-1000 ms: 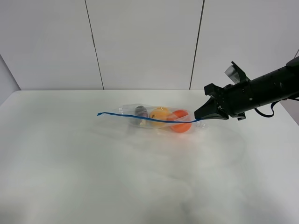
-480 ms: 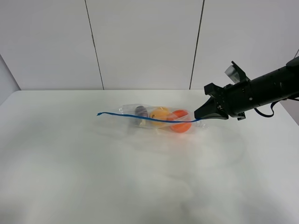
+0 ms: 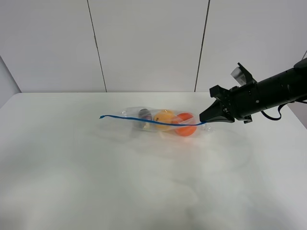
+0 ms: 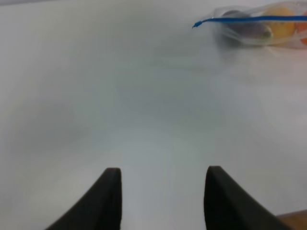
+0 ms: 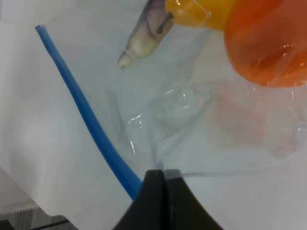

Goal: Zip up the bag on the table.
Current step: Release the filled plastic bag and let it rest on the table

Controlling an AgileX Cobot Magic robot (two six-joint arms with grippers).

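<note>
Pinching one bag [image 3: 163,122], right hand [image 3: 205,120] closed.

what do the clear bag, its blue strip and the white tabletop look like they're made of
The clear zip bag looks like thin, glossy, soft plastic film: it creases, glints, and the fruit shows through. Its blue zipper strip seems a thicker, opaque, smooth plastic, keeping an even band shape. The white tabletop looks like a smooth, hard, matte-to-satin surface, perhaps laminate; the exact material cannot be told.

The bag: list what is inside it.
Through the clear bag show an eggplant, a yellow pear and an orange fruit. The fruits overlap, so anything lying behind or beneath them is hidden.
</note>
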